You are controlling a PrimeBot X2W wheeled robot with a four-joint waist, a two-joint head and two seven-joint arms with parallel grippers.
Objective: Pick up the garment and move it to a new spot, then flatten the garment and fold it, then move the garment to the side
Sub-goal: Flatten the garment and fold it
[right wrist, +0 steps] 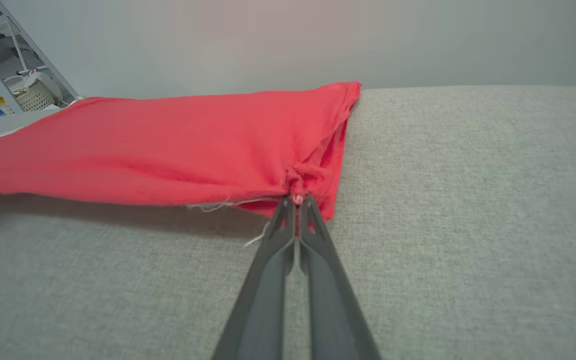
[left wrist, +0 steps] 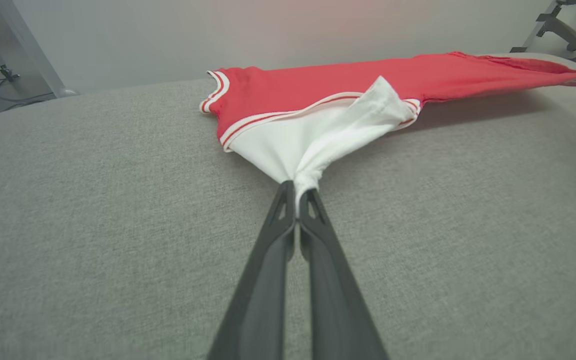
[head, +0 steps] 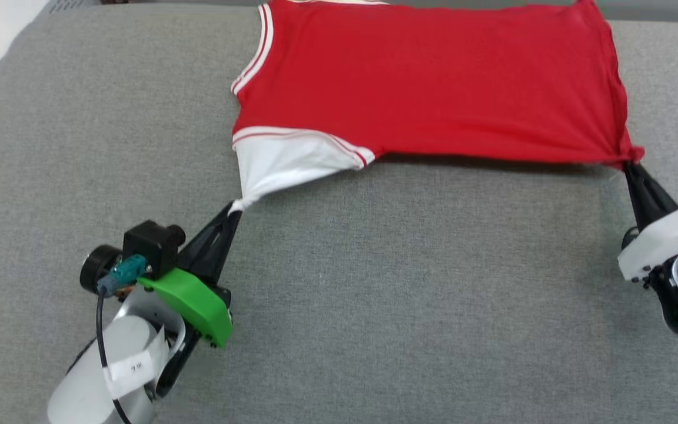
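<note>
Garment (head: 433, 76) — spread nearly flat on grey cushion (head: 339, 294), far side. Left end effector (head: 234, 211) pinching white sleeve (head: 283, 162); right end effector (head: 630, 165) pinching hem corner (head: 624, 154). Judged: flattening under way — fold, side move outstanding.

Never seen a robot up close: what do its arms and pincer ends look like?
The left tool and right tool each have two long, dark fingers tapering to a point. The left wrist carries a bright green cover, a black camera with a teal connector and black cable; its pale forearm wears a white label. The right wrist is white.
</note>
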